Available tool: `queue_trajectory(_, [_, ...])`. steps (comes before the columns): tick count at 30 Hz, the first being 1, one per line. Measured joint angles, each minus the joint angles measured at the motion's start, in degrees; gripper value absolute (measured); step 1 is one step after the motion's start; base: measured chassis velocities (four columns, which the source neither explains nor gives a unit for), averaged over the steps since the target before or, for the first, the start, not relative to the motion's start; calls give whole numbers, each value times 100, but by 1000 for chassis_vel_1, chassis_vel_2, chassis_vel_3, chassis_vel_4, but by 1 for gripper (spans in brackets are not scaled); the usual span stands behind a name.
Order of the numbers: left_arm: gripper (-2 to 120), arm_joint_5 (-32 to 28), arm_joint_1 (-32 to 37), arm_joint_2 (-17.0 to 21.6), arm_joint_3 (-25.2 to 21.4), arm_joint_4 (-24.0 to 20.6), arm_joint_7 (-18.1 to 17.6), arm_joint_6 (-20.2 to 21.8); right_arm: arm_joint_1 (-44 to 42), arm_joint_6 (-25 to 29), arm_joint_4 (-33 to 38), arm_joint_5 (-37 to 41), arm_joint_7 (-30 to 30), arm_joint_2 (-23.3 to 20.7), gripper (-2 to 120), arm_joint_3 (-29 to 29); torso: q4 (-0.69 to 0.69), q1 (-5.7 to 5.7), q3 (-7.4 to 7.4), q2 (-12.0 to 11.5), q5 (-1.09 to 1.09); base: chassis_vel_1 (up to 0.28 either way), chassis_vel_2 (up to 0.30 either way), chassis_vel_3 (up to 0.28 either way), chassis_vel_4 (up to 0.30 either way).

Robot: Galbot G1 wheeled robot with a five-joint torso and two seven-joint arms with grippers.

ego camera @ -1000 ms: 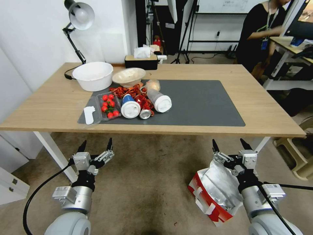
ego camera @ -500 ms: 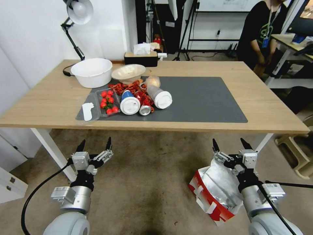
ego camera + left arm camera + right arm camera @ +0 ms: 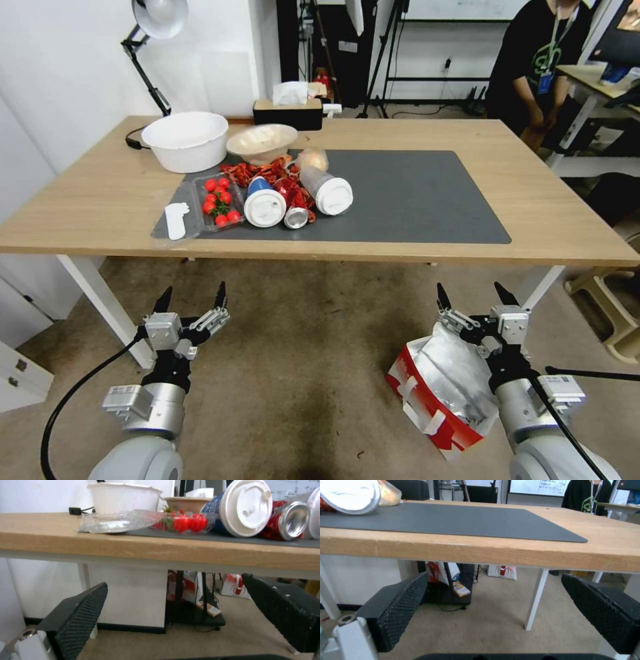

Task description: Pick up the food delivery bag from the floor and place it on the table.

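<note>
The food delivery bag [image 3: 437,393], white with red sides and a silver foil lining, stands open on the floor [image 3: 307,373] at the lower right. My right gripper [image 3: 475,300] hangs open just above the bag's far rim, holding nothing. At the lower left my left gripper [image 3: 192,302] is open over bare carpet, well apart from the bag. The table [image 3: 80,200] with its dark grey mat [image 3: 413,200] stretches across ahead; both wrist views look at its front edge [image 3: 133,550] [image 3: 486,551] from slightly above, between open fingers [image 3: 76,620] [image 3: 396,610].
On the mat's left lie a tomato tray [image 3: 213,207], two lidded cups [image 3: 265,207], a can [image 3: 295,217] and red wrappers. Behind stand a white bowl [image 3: 187,140], a beige bowl [image 3: 261,141], a tissue box [image 3: 288,113] and a lamp [image 3: 157,27]. White table legs [image 3: 100,307] flank the floor space.
The whole head view has shifted: the table sits slightly higher and wider in the picture, so the camera moved. Both grippers stay open in the same pose, and the bag stays on the floor.
</note>
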Motion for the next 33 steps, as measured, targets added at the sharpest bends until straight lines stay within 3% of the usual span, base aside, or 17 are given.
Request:
queue_trajectory(14, [100,1,5,15,-2,20,2,-9,10,5,0,4,37,-1,100,4,0,-75,-109,-186,0,0,0,0,0])
queue_trajectory(33, [100,36,-29,4,43,161,30,-110,58,20,-94,41,39,-14,100,42,0,-335,-499,-834,0,0,0,0,0])
